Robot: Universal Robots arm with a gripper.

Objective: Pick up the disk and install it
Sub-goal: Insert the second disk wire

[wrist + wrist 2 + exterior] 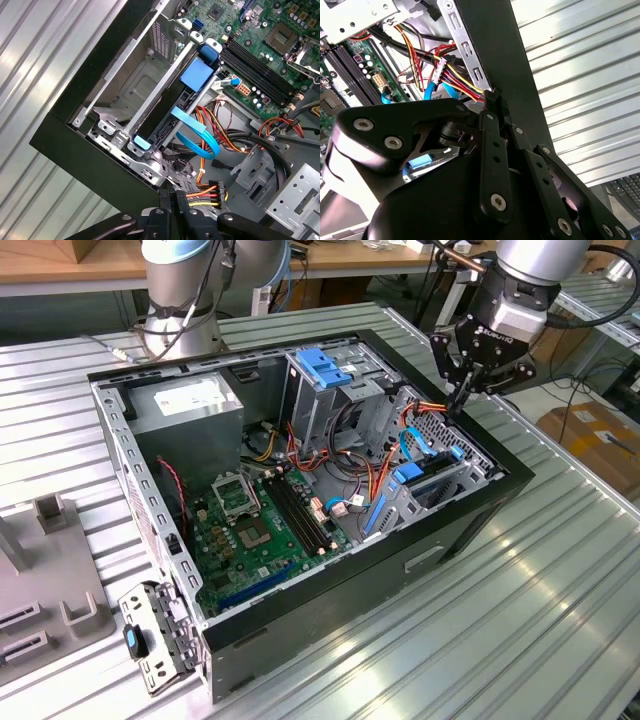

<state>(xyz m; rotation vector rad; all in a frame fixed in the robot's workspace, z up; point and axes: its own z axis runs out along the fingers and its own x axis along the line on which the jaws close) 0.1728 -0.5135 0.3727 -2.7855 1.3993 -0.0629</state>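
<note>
Closest to my lens, the gripper (pixel 172 200) has its black fingers closed on a bundle of red and yellow cables (pixel 205 192) inside the open computer case (pixel 480 515); the disk (pixel 167 112) sits slotted in the drive bay between its blue rails, near the fingertips but apart from them. In the exterior view the arm (pixel 530 265) hangs over the case's rim at the exterior view's right; its wrist points steeply down.
</note>
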